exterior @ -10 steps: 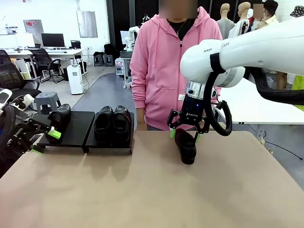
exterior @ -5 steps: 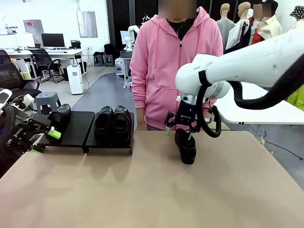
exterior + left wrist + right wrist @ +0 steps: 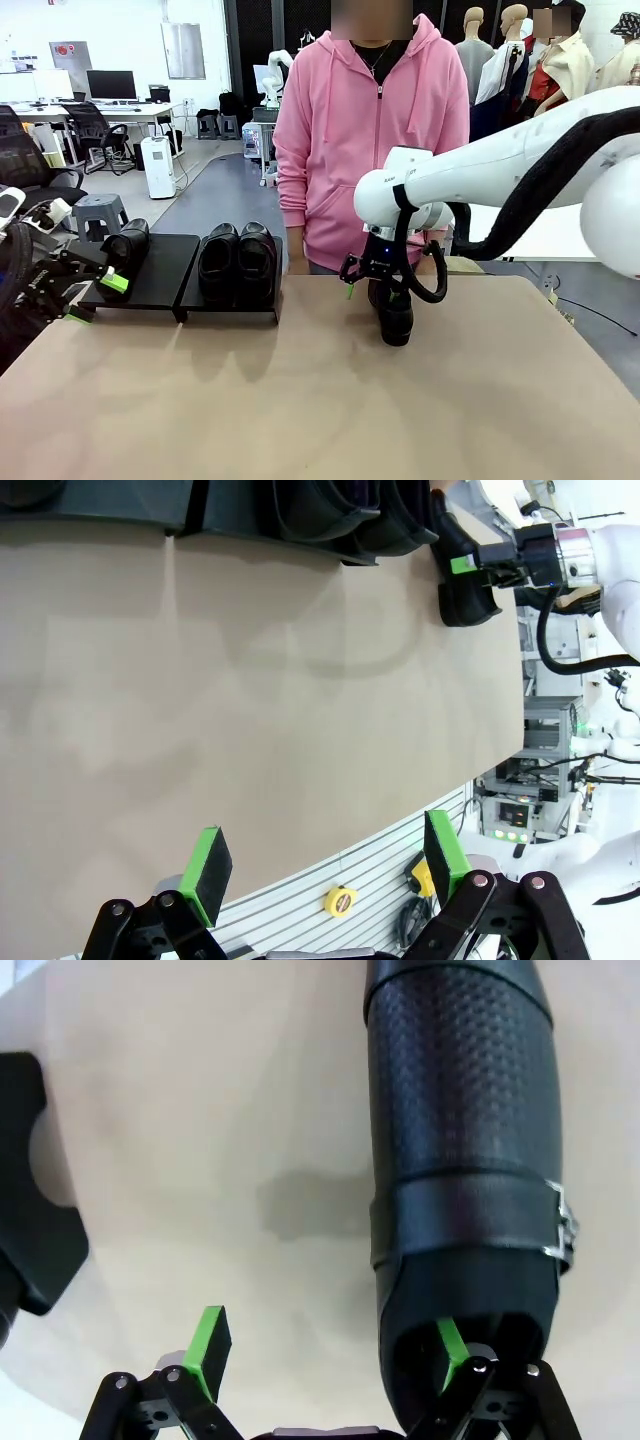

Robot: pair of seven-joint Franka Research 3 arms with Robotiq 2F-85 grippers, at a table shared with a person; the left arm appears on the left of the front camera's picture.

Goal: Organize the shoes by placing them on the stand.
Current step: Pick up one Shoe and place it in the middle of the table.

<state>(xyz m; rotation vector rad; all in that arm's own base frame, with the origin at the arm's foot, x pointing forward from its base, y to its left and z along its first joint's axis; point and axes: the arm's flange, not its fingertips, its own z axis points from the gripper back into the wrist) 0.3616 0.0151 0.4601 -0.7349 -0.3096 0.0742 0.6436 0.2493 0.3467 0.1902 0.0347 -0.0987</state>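
The right pincer (image 3: 376, 290) is hanging over the heel end of a lone black loafer (image 3: 392, 309) on the tabletop (image 3: 320, 400), its fingers spread. In the right wrist view one green pad (image 3: 452, 1343) is sitting inside the shoe's opening and the other (image 3: 209, 1345) outside it, so the step in hand appears to be the pick-up. Next, the pincer needs to be closing on the heel wall. The left pincer (image 3: 97, 292), also spread, is waiting by the stand (image 3: 160, 280), which is carrying a pair of loafers (image 3: 238, 258) and one more shoe (image 3: 125, 245) on its left panel.
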